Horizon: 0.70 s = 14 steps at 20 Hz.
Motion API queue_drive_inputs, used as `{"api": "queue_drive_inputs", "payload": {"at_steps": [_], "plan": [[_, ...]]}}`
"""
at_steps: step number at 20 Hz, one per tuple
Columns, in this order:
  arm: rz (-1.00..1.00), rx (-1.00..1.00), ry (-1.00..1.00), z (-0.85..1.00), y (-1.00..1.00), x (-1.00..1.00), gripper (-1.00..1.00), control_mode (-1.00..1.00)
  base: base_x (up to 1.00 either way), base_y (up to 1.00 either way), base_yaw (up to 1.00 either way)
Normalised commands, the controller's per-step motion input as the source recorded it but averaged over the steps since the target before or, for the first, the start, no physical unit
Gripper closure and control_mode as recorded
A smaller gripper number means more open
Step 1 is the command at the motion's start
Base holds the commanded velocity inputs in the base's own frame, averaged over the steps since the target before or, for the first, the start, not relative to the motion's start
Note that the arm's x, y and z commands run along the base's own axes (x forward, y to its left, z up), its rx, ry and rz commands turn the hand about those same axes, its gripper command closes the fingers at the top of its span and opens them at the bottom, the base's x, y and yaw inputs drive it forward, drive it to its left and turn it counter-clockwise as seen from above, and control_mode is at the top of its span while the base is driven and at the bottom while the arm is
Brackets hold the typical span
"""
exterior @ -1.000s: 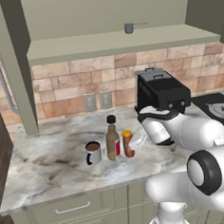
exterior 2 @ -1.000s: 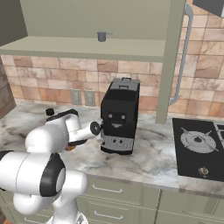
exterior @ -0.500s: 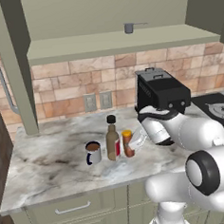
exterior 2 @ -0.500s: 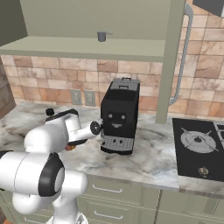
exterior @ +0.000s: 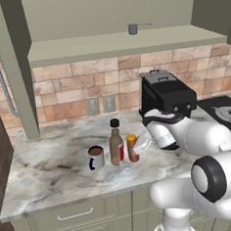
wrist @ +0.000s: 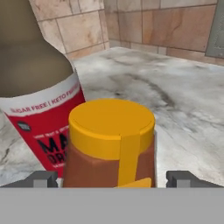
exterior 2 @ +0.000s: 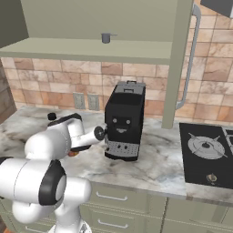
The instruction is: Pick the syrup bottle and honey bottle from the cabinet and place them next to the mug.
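Note:
The honey bottle (exterior: 133,148) stands upright on the marble counter, right beside the taller syrup bottle (exterior: 116,144). Left of both sits the mug (exterior: 96,157) with brown liquid in it. My gripper (exterior: 141,145) reaches in from the right at the honey bottle. In the hand view the honey bottle (wrist: 111,140) sits between my fingertips (wrist: 43,178), with a small gap on each side, so the gripper (wrist: 113,177) is open. The red-labelled syrup bottle (wrist: 39,87) rises just behind it. The cabinet (exterior: 116,42) shelf hangs above the counter.
A small grey measuring cup (exterior: 132,28) stands on the cabinet shelf. A black coffee machine (exterior: 165,96) stands just right of my arm, and a stove top (exterior 2: 207,152) lies further right. Bare marble stretches to the left of the mug.

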Motion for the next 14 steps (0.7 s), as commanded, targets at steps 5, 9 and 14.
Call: {"api": "queue_drive_inputs", "payload": {"at_steps": [5,9,14], "plan": [[0.00,0.00,-0.03,0.12,-0.11,0.00,-1.00,-1.00,0.00,0.00,0.00],[0.00,0.00,-0.04,0.16,-0.03,0.00,-1.00,-1.00,0.00,0.00,0.00],[0.00,0.00,-0.07,0.29,-0.06,0.00,-1.00,-1.00,0.00,0.00,0.00]]}}
